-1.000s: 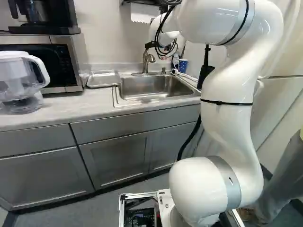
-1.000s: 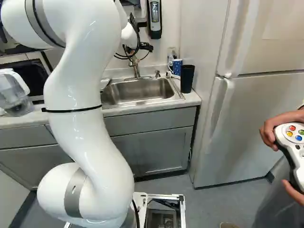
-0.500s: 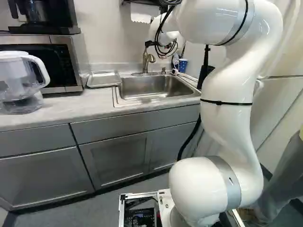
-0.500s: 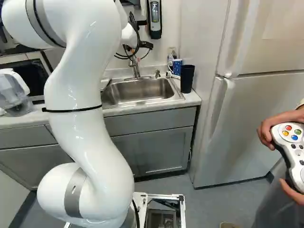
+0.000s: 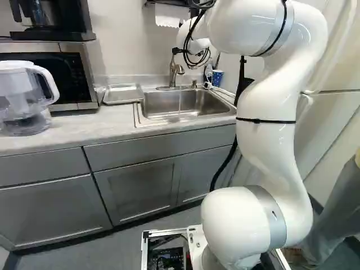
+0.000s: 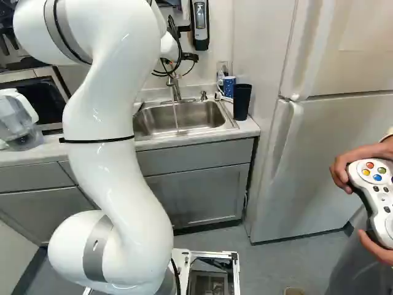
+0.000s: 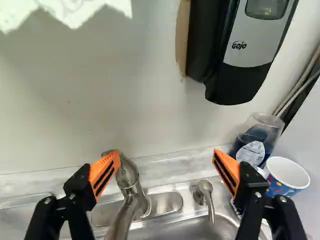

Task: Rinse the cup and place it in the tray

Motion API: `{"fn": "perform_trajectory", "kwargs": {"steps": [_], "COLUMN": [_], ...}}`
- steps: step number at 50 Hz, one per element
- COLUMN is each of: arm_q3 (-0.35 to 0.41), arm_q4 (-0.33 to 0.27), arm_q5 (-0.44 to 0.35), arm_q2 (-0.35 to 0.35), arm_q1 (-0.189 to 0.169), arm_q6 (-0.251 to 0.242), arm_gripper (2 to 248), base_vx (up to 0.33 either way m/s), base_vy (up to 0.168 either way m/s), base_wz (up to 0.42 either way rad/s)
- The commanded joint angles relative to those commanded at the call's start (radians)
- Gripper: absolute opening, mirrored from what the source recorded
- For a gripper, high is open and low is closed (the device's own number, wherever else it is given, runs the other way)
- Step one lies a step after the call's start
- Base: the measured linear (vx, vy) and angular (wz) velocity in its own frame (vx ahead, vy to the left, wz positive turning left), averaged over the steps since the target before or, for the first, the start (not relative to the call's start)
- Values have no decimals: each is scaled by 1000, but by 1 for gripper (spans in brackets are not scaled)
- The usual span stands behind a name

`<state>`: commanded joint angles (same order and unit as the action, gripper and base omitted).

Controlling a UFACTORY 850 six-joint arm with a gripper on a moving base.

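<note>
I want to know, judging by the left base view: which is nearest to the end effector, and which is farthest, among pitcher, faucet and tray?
1. Faucet, right by the end effector.
2. Tray, left of the sink in that view.
3. Pitcher, farther left, in front of the microwave.

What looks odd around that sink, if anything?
Water is running into the sink with no cup under it; the blue dotted cup stands off to the side. Also, a brown patch marks the wall beside the dispenser, perhaps missing paint. I see no spill.
</note>
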<state>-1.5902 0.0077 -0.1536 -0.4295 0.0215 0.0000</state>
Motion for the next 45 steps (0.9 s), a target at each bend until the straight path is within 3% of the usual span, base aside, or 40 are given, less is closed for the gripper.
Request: {"fn": "perform_trajectory", "kwargs": {"steps": [16, 45], "arm_q3": [12, 179], "arm_q4": [0, 0], "arm_q5": [0, 1], "arm_q2": [10, 152], "arm_q1": [2, 33], "arm_q6": [0, 0], "arm_gripper": [247, 247], "base_vx": [0, 0], "base_vy": [0, 0], "base_wz": [0, 0]}}
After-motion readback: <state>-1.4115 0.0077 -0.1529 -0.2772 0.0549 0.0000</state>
